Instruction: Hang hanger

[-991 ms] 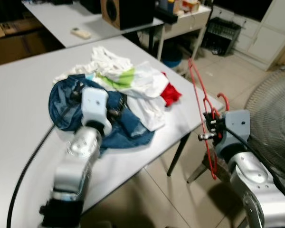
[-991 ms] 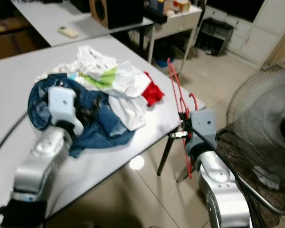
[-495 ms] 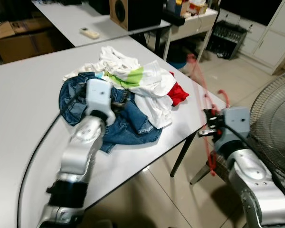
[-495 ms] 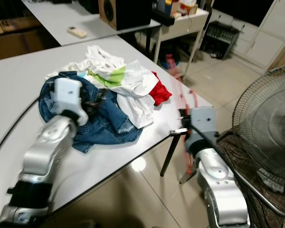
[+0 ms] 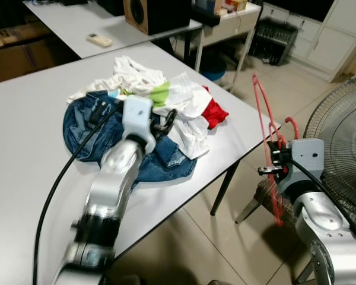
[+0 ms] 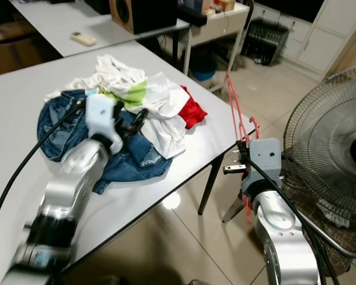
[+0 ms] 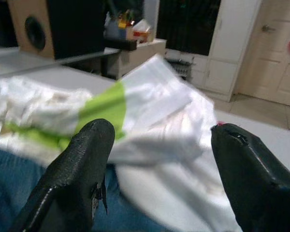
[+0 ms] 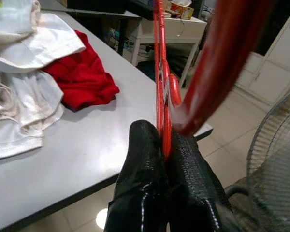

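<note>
A red wire hanger [image 5: 263, 119] stands nearly upright just off the table's right edge, its hook [image 5: 292, 123] curling above my right wrist. My right gripper [image 5: 273, 160] is shut on the hanger's wire, and the right wrist view shows both fingers [image 8: 147, 159] pinched on the red hanger [image 8: 158, 58]. My left gripper [image 5: 166, 120] is open over the clothes pile, at the edge of a white shirt with a green patch [image 5: 166, 95]. In the left wrist view the open left gripper [image 7: 157, 137] frames that white shirt [image 7: 150, 116], with nothing between its fingers.
The pile on the grey table [image 5: 24, 124] also holds blue jeans [image 5: 86, 127] and a red garment [image 5: 214, 113]. A standing fan [image 5: 338, 148] is close on the right. Behind stands a second table with a speaker [image 5: 154, 12] and a remote [image 5: 99, 40].
My left arm has reached further forward over the jeans to the white shirt. The right gripper keeps hold of the hanger, which stands more upright. The camera view has shifted slightly.
</note>
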Controlling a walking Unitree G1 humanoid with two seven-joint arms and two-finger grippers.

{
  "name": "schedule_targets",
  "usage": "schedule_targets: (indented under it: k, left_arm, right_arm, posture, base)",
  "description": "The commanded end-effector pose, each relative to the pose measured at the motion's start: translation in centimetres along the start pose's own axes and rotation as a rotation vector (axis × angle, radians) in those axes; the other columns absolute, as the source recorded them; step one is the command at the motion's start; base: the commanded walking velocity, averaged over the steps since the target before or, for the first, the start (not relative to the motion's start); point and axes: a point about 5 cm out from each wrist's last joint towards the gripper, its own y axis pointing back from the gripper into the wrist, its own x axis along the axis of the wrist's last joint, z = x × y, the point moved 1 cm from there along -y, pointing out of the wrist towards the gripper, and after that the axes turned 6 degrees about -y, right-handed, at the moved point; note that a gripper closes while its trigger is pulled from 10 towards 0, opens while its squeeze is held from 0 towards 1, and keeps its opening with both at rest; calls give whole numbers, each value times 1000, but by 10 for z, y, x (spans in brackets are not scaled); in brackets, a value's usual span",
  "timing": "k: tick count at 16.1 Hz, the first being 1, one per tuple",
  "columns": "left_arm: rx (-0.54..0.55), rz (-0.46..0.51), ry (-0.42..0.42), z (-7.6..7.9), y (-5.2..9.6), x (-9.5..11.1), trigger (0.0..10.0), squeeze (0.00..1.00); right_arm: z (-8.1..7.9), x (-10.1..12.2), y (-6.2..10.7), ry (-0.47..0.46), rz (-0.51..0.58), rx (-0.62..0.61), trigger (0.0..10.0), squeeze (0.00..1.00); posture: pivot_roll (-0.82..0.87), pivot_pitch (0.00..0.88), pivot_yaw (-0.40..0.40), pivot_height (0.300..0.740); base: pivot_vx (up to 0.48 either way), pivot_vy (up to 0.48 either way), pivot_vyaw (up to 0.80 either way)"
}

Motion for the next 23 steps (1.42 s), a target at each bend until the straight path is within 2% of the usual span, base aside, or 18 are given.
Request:
schedule_targets:
  k: [1, 3, 5, 8, 11, 15, 17, 22, 23]
  left_arm:
    - [14, 19, 18, 4, 6, 5, 10000, 0]
    - [32, 11, 27, 8, 17, 2, 10000, 0]
    - [35, -6, -1, 10, 26, -5, 10000, 0]
    - [57, 8, 41, 7, 33, -4, 10000, 0]
    - [42, 39, -5, 5, 34, 2, 10000, 0]
    - [52, 44, -3, 5, 32, 3, 10000, 0]
    - [59, 43, -2, 4, 31, 4, 10000, 0]
    - [116, 34, -28, -6, 30, 4, 10000, 0]
    - [132, 35, -35, -8, 30, 4, 10000, 0]
  right_arm:
    - [2, 4, 2, 16, 10, -8, 10000, 0]
    - [2, 4, 0, -9, 14, 5, 10000, 0]
    - [0, 4, -2, -7, 11, 24, 10000, 0]
    - [-3, 4, -4, 0, 9, 34, 10000, 0]
    - [-6, 1, -4, -30, -1, 50, 10000, 0]
    - [-5, 0, -5, -27, 0, 40, 10000, 0]
    - [-4, 0, -5, -22, 3, 34, 10000, 0]
    - [-9, 1, -4, -19, 15, 61, 10000, 0]
    - [-10, 2, -4, 10, 13, 72, 10000, 0]
  posture:
    - [-59, 40, -47, 740]
    - [-48, 39, -63, 740]
    - [-39, 38, -73, 740]
    - [-32, 31, -74, 740]
    - [-26, 25, -70, 740]
    - [-27, 25, -59, 740]
    - [-27, 30, -54, 740]
    - [-29, 35, -52, 740]
    - [-27, 40, -52, 740]
  base:
    - [0, -480, 0]
    - [0, -480, 0]
    - [0, -480, 0]
    - [0, 0, 0]
    - [0, 0, 0]
    - [325, 0, -630]
    - [345, 0, 0]
    - [345, 0, 0]
    - [345, 0, 0]
